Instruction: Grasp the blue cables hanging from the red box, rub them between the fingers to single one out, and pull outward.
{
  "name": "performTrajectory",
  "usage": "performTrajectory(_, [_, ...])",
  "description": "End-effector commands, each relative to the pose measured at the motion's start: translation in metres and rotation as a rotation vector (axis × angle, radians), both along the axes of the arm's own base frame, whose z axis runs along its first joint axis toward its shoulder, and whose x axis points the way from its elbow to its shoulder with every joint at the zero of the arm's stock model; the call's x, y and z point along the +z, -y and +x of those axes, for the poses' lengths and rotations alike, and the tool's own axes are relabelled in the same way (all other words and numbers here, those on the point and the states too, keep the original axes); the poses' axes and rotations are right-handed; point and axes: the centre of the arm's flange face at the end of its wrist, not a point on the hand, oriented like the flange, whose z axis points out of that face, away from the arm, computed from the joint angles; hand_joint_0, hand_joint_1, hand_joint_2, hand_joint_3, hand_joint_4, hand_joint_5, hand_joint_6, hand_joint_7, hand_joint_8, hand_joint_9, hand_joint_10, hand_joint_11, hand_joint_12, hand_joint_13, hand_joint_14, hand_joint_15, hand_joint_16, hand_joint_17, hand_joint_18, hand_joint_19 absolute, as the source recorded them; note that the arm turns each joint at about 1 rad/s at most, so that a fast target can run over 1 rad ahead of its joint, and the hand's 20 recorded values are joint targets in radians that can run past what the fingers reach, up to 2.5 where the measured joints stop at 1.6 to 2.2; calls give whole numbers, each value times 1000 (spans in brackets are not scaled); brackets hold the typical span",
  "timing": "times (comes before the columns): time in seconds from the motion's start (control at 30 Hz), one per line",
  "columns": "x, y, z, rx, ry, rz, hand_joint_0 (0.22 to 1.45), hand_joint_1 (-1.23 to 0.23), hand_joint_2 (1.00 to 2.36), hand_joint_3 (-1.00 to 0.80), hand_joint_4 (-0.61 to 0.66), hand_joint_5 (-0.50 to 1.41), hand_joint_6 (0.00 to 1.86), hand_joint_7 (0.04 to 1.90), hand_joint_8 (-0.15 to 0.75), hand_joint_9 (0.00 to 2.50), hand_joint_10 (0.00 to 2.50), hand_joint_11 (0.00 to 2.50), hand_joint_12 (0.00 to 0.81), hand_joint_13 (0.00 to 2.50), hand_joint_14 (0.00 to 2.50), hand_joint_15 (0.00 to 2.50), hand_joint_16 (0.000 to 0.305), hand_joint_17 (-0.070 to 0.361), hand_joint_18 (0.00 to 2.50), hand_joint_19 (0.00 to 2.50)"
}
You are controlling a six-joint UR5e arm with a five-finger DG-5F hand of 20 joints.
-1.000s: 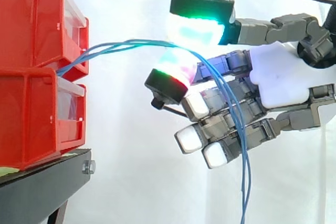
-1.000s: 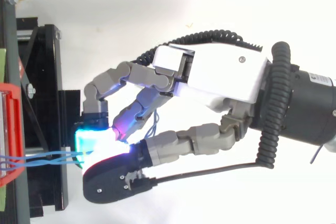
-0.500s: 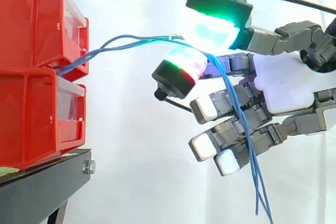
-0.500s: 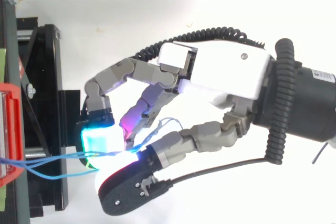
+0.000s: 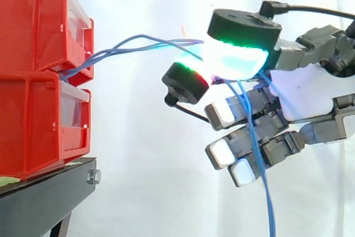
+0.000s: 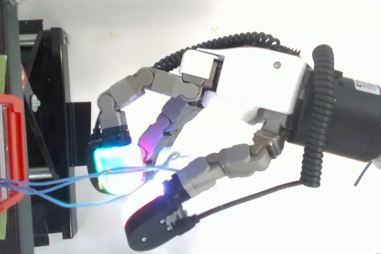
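Thin blue cables (image 5: 133, 44) run from the gap between the two stacked red bins (image 5: 39, 70) out to the right, then drop down past the hand (image 5: 308, 92). The hand pinches them between a green-glowing pad (image 5: 236, 59) above and a red-green pad (image 5: 191, 73) below. Below the pinch the cables (image 5: 260, 159) hang across the curled lower fingers. In the top view the cables (image 6: 53, 185) stretch from the red bin (image 6: 11, 153) to the glowing pads (image 6: 116, 168) of the hand (image 6: 250, 87).
The bins stand on a black stand (image 5: 44, 195), which in the top view is a black frame (image 6: 50, 129) at the left. A white curtain is the backdrop. There is free room below and to the right of the bins.
The hand has drawn a little to the right, away from the bins. The upper pad has slid over the lower one, and the cables now run farther apart.
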Motion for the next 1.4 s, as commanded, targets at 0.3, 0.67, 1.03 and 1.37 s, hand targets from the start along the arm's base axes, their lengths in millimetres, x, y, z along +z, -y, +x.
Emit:
performTrajectory(0.3, [8, -2, 0, 31, -20, 7, 451, -876, 1000, -500, -93, -109, 885, 982, 196, 1124, 20, 639, 345, 937, 24, 600, 46, 104, 827, 524])
performTrajectory(0.67, [18, 4, -6, 26, -81, 1, 502, -493, 1000, -500, -60, -98, 823, 1059, 207, 1172, 19, 632, 342, 956, 25, 623, 46, 104, 798, 602])
performTrajectory(1.03, [19, 9, -6, 19, -85, 0, 582, -709, 1010, -352, -5, -124, 838, 1076, 217, 1123, 22, 666, 332, 943, 25, 641, 44, 98, 778, 620])
performTrajectory(1.37, [21, 9, -8, 17, -89, 0, 703, -895, 1005, -427, -48, -156, 890, 1001, 206, 1024, 20, 679, 327, 916, 24, 616, 43, 96, 788, 538])
